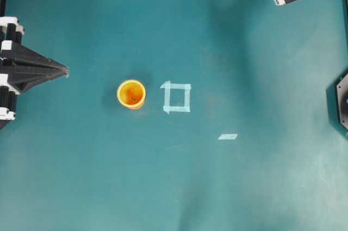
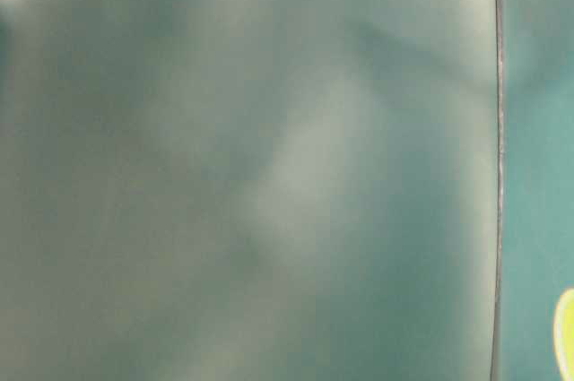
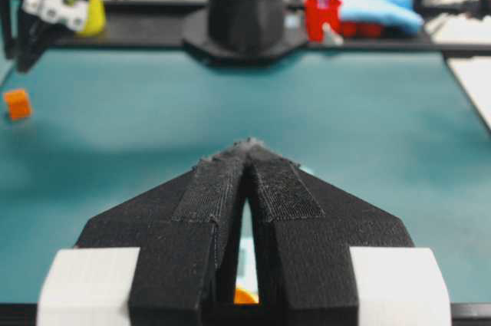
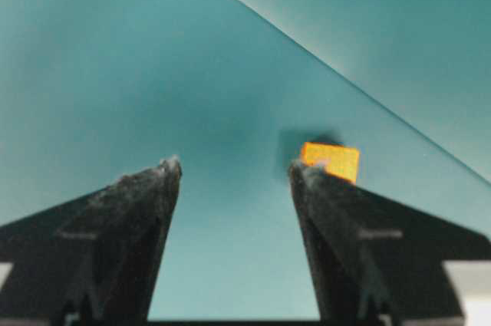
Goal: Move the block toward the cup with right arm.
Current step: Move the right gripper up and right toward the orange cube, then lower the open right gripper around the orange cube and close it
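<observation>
**Hovering over the block, jaws wide**

The right gripper hung spread above the mat at the far corner — the block lay just beyond its right fingertip, unheld. The cup stood mid-table, well apart. The left gripper rested pressed together.

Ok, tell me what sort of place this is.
Likely a robotics lab bench: a teal mat marked with a tape square, two black robot arms, and a cluttered shelf behind.

Bare teal table spreads between the upper-right corner and the cup at centre-left; only the flat tape square (no real barrier) lies between.
</observation>
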Robot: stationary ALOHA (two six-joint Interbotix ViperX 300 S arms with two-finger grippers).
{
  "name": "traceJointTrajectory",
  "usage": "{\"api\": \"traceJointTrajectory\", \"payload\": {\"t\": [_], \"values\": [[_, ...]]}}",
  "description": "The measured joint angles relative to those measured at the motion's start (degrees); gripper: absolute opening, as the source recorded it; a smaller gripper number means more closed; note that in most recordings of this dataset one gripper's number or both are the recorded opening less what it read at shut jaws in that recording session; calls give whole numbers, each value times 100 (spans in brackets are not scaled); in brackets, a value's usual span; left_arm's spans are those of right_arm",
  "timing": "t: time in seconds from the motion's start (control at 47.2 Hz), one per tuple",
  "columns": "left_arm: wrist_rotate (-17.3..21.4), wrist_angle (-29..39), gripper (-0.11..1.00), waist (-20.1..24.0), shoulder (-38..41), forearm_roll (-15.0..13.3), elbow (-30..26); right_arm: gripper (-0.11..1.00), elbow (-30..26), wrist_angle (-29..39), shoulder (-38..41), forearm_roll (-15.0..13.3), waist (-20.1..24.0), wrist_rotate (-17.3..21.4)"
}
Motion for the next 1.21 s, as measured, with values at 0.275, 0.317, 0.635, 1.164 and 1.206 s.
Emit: {"api": "traceJointTrajectory", "payload": {"t": [0.275,0.317,0.635,1.164,1.206], "values": [[0,0,0,0,-9,0,0,61,-9,-9,360,-70,-264,0],[0,-9,0,0,-9,0,0,61,-9,-9,422,-79,-308,9],[0,-9,0,0,-9,0,0,61,-105,-202,835,-237,-413,9],[0,0,0,0,0,0,0,61,-308,-369,1292,-439,-554,9],[0,0,0,0,0,0,0,61,-299,-378,1301,-439,-571,9]]}}
